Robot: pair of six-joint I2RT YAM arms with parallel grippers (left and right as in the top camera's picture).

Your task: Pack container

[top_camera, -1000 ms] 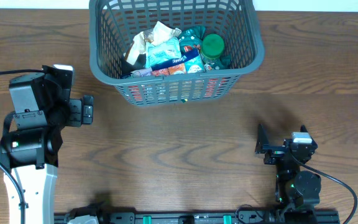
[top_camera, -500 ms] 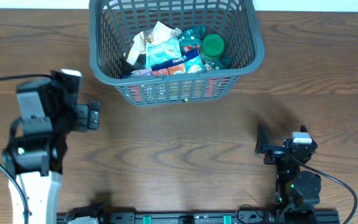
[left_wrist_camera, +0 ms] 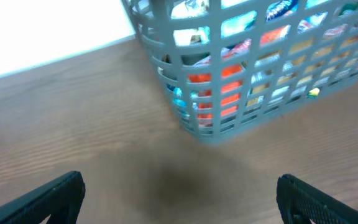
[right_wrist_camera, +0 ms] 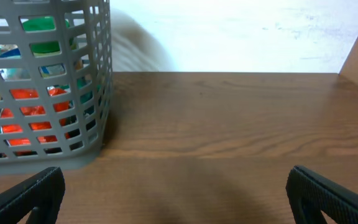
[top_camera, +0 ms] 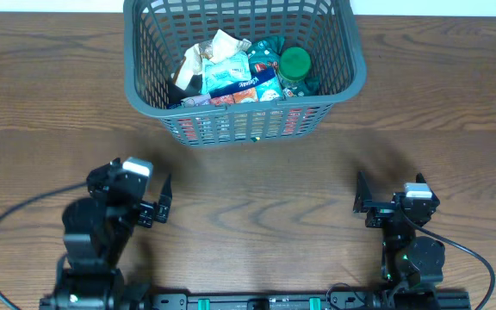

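Twice found jaws wide apart and empty: left gripper (top_camera: 165, 200), right gripper (top_camera: 362, 204), each well short of dark grey lattice-sided plastic basket (top_camera: 231, 125).

Matt grey plastic container (top_camera: 343, 82) on a smooth wood-grain table (top_camera: 257, 185).

The large dark grey plastic lattice basket (top_camera: 231, 127) stands on the brown wooden table (top_camera: 257, 185) at the top centre of the overhead frame. Inside it, the small green-lidded jar (top_camera: 295, 62) sits at the right, with a heap of crinkled plastic snack packets (top_camera: 224, 67) just to its left. The left arm's black claw (top_camera: 129, 202) is at the lower left, below the basket's left corner and well apart from it. The right arm's black claw (top_camera: 394, 205) is at the lower right, below and right of the basket, also well apart. The two claws sit level with each other, on either side of the frame's centre
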